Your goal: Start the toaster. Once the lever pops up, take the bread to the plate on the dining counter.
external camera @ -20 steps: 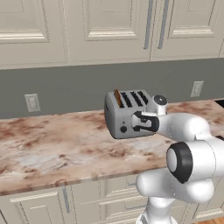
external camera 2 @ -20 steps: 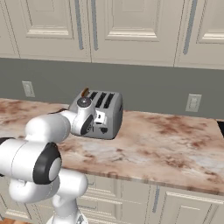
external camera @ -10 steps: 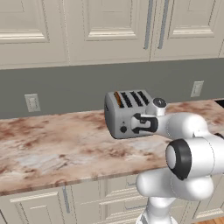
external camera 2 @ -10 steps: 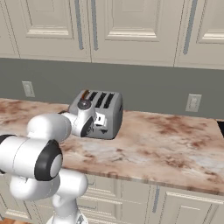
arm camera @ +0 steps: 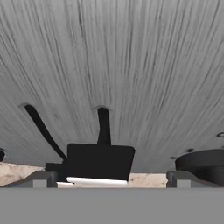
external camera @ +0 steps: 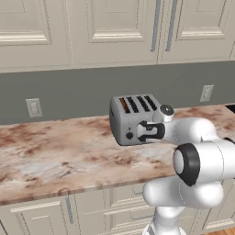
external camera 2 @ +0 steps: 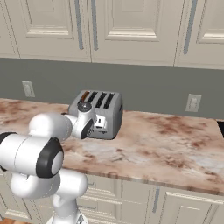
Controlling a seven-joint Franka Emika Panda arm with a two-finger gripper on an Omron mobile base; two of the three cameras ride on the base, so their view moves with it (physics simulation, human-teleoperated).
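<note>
The toaster (external camera: 134,119) stands on the long marble worktop (external camera: 55,156), near the grey back wall, with its front face turned toward the robot. The bread (external camera: 122,105) sits sunk in the leftmost of the 4 slots, just an orange-brown edge showing at the top in the left base view.

The gripper (external camera: 146,131) is pressed up close against the toaster's front, low on its face, with its fingers spread wide and the lever tab between them. In the hand view, a fingertip (arm camera: 43,179) rises at each side of the bottom edge, and the black lever tab (arm camera: 99,162) lies between them, right in front of the hand. The tab sits at the bottom of its thin vertical slot (arm camera: 103,125), so the lever looks pushed down. A black knob (arm camera: 202,163) shows just to the right of it.

The lever's travel runs straight up and down the toaster's face, while the bread lies above and behind the gripper, inside the top of the toaster. So the next move, as I judge it, calls for backing off the front and rising over the slots, ready to reach down along the slice's edge once the lever pops.
</note>
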